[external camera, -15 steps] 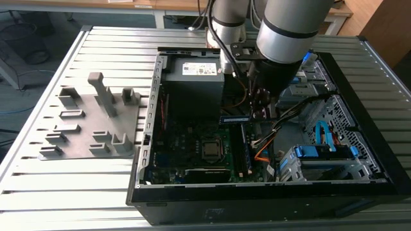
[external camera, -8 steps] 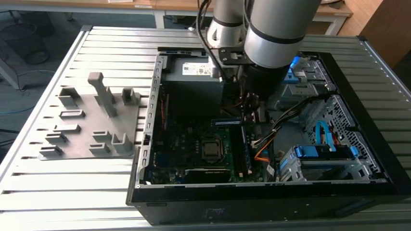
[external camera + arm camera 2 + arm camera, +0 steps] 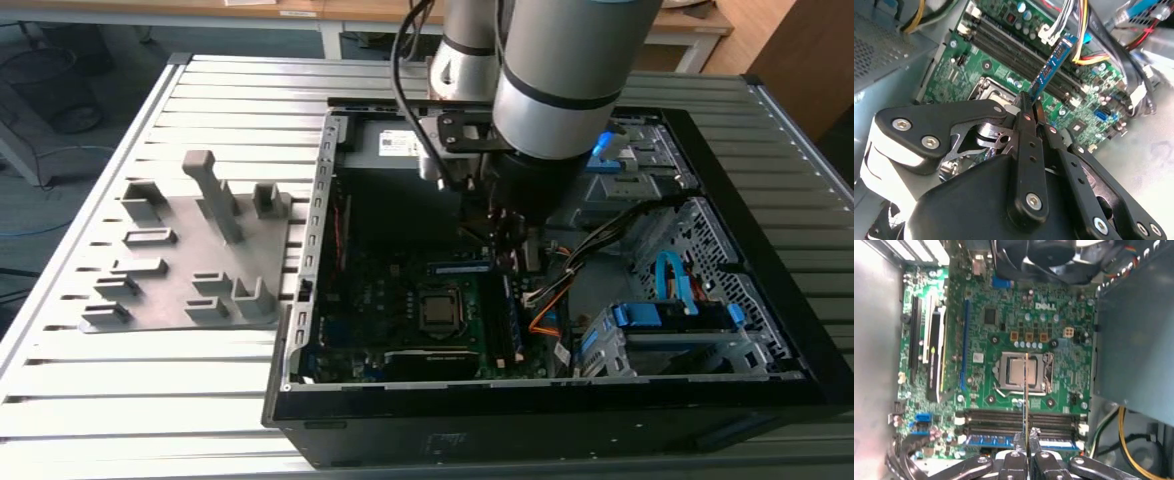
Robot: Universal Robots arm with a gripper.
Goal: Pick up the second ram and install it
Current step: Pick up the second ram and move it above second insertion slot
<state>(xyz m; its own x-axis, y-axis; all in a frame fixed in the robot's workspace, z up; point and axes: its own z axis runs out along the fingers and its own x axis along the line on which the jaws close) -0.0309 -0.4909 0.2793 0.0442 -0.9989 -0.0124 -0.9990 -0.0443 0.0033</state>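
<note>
The arm's gripper (image 3: pixel 514 245) reaches down into the open black computer case (image 3: pixel 747 390), which lies on its side on the slatted metal desk (image 3: pixel 147 400). In the second wrist view the black metal fingers (image 3: pixel 1026 140) are drawn narrow and clamp one end of the second ram (image 3: pixel 1054 65), a thin dark green memory stick with a blue-and-white label strip. The rest of the stick juts out past the fingertips toward the green motherboard (image 3: pixel 954 80).

In that view its middle lies over the row of long dark memory slots (image 3: pixel 1004 45). Whether it touches them cannot be told.

In the first wrist view the gripper (image 3: pixel 1027 436) pinches the stick (image 3: pixel 1026 390) edge-on, so it shows as a fine line. The line crosses the slots (image 3: pixel 994 417) and the square silver processor socket (image 3: pixel 1014 370). A strip with a blue-and-white label (image 3: pixel 994 441) lies along the slot row nearest the fingers.

Toward the exterior view's left, a grey plastic fixture with upright posts (image 3: pixel 187 260) rests on the desk, well apart from the gripper.
</note>
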